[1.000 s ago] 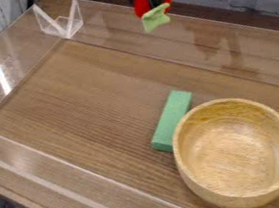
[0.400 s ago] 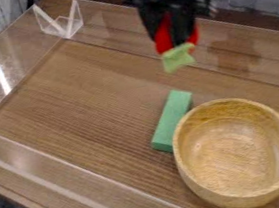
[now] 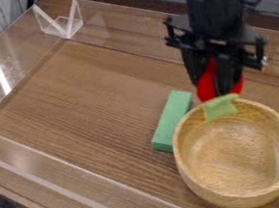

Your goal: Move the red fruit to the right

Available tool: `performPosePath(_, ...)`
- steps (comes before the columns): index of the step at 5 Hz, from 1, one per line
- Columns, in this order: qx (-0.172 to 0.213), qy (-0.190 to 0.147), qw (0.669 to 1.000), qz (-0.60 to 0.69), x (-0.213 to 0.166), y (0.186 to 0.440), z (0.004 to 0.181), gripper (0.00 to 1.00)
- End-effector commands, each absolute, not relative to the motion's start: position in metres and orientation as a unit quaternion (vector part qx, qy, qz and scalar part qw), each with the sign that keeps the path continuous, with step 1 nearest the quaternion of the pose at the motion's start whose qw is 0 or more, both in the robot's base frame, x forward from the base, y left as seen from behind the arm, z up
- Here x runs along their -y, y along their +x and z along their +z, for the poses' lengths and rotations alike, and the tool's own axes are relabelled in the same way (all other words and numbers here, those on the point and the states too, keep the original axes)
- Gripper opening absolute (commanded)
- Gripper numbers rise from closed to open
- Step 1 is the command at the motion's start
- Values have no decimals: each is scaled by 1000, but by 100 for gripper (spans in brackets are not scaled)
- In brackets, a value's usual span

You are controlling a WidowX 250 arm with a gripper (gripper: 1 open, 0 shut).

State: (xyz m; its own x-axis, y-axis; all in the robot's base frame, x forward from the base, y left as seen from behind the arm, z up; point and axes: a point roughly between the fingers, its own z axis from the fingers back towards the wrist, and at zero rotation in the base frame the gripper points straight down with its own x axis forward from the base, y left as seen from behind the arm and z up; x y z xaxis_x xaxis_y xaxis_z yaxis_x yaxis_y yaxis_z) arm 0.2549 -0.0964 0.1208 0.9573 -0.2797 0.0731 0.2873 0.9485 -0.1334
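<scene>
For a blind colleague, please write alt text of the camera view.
A black robot hand holds the red fruit, leafy cap down, just above the far rim of a wooden bowl. A green block lies left of the bowl on the wooden table.

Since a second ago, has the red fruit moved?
Yes. Held in the gripper, the red fruit has travelled from the far edge toward the camera and right, now by the wooden bowl's far rim, beside the green block.

The block (image 3: 174,118) lies just left of the bowl (image 3: 239,152) on the table (image 3: 75,107).
</scene>
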Motion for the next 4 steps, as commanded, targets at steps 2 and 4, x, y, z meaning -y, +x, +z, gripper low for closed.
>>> performPosePath(2, 26, -85, 986, -141, 117, 241, 108, 0)
performPosePath(4, 30, -73, 989, -127, 114, 240, 112, 0)
